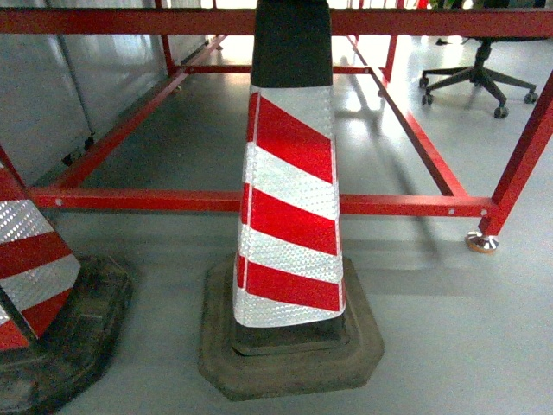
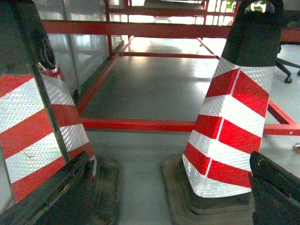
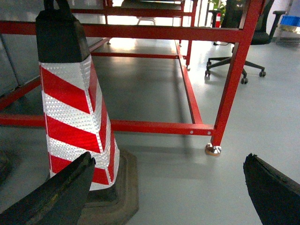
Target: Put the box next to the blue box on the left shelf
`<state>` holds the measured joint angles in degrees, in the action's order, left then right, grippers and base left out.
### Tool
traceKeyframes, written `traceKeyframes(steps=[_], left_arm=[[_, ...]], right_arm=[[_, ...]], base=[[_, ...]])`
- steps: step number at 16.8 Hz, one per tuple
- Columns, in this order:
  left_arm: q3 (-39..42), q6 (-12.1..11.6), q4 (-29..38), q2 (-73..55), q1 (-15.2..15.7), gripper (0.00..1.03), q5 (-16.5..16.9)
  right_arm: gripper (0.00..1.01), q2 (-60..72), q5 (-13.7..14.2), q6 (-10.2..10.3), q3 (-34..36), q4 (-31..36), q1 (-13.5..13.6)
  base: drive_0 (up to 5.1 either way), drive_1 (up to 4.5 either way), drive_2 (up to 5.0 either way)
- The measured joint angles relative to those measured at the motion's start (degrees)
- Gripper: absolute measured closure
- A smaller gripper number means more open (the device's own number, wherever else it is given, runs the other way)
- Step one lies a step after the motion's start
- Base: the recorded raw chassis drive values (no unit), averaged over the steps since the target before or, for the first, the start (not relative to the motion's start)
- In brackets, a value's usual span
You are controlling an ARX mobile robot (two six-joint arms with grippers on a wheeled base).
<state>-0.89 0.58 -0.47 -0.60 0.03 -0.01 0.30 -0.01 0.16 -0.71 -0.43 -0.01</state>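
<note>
- Left gripper (image 2: 159, 197) and right gripper (image 3: 171, 192): dark fingers spread wide, holding nothing.
- Striped cone (image 1: 289, 207) stands on grey floor (image 1: 449, 328).
- Red frame (image 1: 406, 205) behind; office chair (image 1: 478, 73) beyond.

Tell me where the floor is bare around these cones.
Bare floor lies right of the middle cone, toward the red frame leg, and inside the frame's rails. The gap toward the left cone is crowded.

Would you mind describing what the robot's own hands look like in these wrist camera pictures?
Only the fingers show. The left hand has two black, matte, wedge-shaped fingers with scuffed, worn edges. The right hand looks the same: dark tapered fingers. No cables, markings or arm links are visible.
</note>
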Motion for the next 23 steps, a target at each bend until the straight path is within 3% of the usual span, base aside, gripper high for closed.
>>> traceKeyframes(steps=[23], left_arm=[[0.0,-0.6,0.1,0.0,0.0,0.05,0.0]], right_arm=[[0.03,0.0,0.1,0.0,0.0,0.1,0.0]], base=[[0.0,0.0,0.0]])
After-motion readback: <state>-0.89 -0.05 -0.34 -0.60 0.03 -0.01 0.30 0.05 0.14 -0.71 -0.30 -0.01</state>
